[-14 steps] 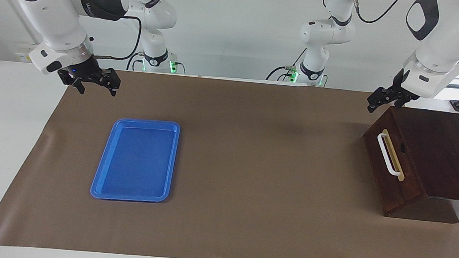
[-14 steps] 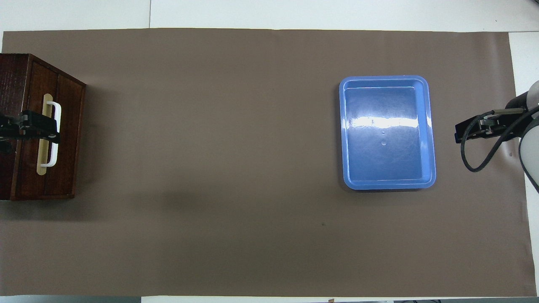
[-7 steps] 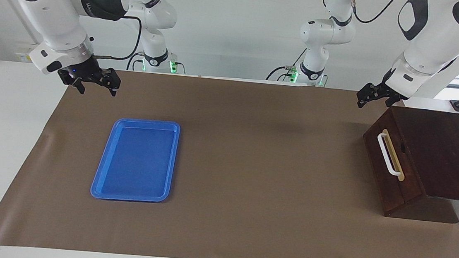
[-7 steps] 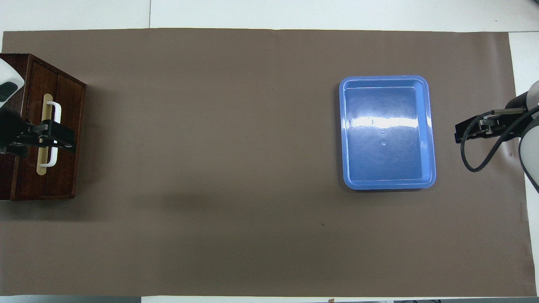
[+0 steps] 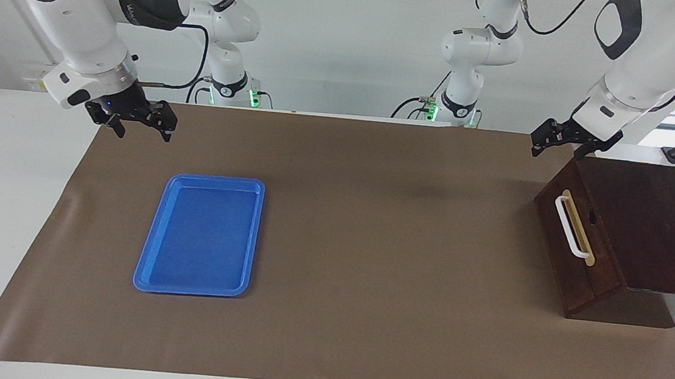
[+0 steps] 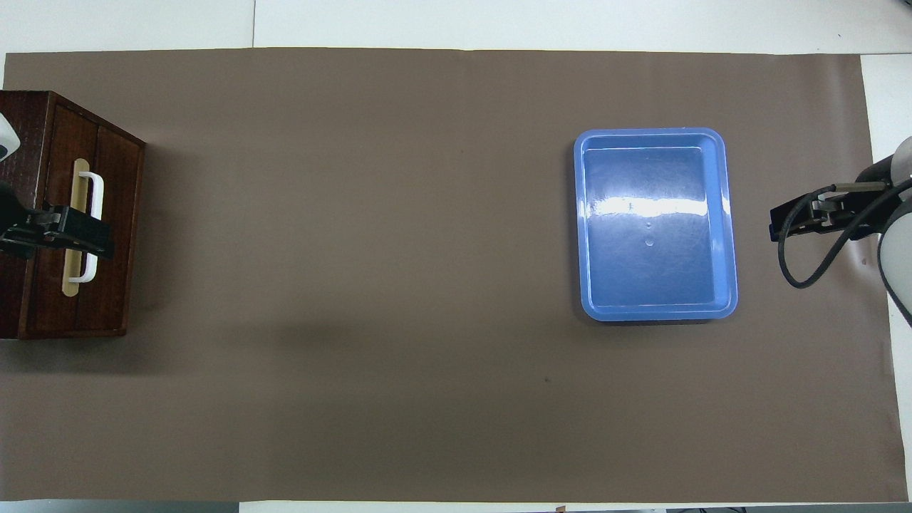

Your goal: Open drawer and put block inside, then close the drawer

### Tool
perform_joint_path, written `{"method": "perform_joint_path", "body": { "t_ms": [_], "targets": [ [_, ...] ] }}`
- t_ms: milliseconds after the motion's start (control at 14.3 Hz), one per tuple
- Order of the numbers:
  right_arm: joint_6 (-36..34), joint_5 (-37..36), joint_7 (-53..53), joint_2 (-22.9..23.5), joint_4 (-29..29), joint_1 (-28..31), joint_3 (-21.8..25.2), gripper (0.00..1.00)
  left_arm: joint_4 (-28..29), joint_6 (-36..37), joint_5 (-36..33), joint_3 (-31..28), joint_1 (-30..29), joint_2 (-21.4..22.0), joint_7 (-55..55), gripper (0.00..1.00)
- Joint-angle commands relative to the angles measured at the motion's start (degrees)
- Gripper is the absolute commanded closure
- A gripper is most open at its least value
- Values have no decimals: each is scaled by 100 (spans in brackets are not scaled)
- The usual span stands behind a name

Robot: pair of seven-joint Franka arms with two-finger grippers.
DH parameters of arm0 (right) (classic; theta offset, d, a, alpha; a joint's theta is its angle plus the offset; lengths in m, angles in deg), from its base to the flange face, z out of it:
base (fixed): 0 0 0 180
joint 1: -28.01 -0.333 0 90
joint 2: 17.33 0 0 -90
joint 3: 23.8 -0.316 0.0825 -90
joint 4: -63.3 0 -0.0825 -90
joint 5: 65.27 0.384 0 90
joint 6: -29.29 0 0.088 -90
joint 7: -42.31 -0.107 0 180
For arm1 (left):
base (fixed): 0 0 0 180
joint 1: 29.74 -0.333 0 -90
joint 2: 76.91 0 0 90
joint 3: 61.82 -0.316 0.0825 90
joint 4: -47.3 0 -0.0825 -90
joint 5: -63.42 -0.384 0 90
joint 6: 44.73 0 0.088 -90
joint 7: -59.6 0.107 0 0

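The drawer point(image 5: 574, 242) is sitting shut in its dark box at the left arm's end of the worktop, white handle point(image 5: 570, 227) facing the middle. The left gripper point(image 5: 562, 141) is hanging above the box's handle side, empty, fingers spread. To open well, it probably needs to be coming down square to the handle and pulling straight outward. The right gripper point(image 5: 137, 121) is waiting over the brown mat's point(image 5: 369, 247) right-arm end, also spread and empty. A blue tray point(image 5: 202, 234) is lying empty nearby. No block is showing. White walls are backing the table.
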Motion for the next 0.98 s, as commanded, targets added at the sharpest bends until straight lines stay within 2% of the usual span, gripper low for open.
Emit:
{"method": "perform_joint_path", "body": {
  "t_ms": [0, 911],
  "targets": [
    [38, 2, -124, -147, -152, 16, -19, 0, -229, 210, 28, 105, -25, -102, 68, 0],
    [29, 2, -124, -147, -152, 16, -19, 0, -62, -36, 62, 71, -17, -41, 59, 0]
  ]
}}
